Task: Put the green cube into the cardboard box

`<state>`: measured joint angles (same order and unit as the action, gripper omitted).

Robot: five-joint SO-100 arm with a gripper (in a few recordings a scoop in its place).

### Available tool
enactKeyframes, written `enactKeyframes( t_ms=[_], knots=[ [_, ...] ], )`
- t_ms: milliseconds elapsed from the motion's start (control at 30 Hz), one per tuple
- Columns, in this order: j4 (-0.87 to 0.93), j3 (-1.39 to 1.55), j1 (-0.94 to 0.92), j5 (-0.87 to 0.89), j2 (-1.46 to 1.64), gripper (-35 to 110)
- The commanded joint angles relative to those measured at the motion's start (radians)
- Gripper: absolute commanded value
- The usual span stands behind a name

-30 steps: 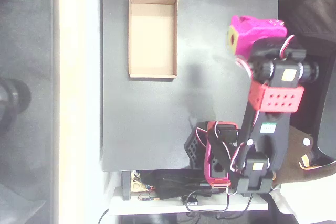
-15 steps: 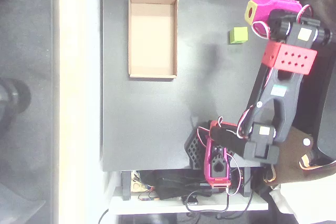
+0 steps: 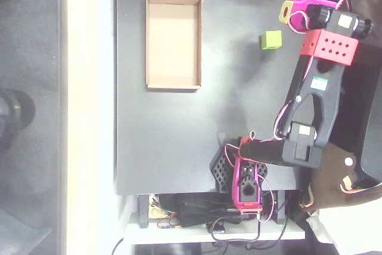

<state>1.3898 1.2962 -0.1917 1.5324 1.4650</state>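
In the overhead view we take the shallow tan cardboard box as our landmark; it lies open on the dark grey table top and its plain light-brown floor holds nothing. Well to the right of the box, about level with its middle, sits the small lime-green matte cube, alone on the table and square to it, with plain faces. A little further right of the box, and slightly higher in the picture than the cube, we see the magenta gripper with a yellow tip, near the cube but not touching it. We cannot tell if its jaws are apart or together. To do the grasp well, we think the gripper should come over the cube, open wide, align with two flat faces, then descend.
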Motion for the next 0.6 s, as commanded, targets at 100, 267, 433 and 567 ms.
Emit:
enactKeyframes(
  t_ms=[100,267,433,567],
  knots=[
    [0.005,-0.037,-0.002,0.006,-0.075,37],
    [0.005,-0.037,0.009,0.006,-0.127,37],
    [0.005,-0.025,0.012,0.006,-0.172,37],
    [0.005,-0.025,0.043,0.006,-0.212,37]
  ],
)
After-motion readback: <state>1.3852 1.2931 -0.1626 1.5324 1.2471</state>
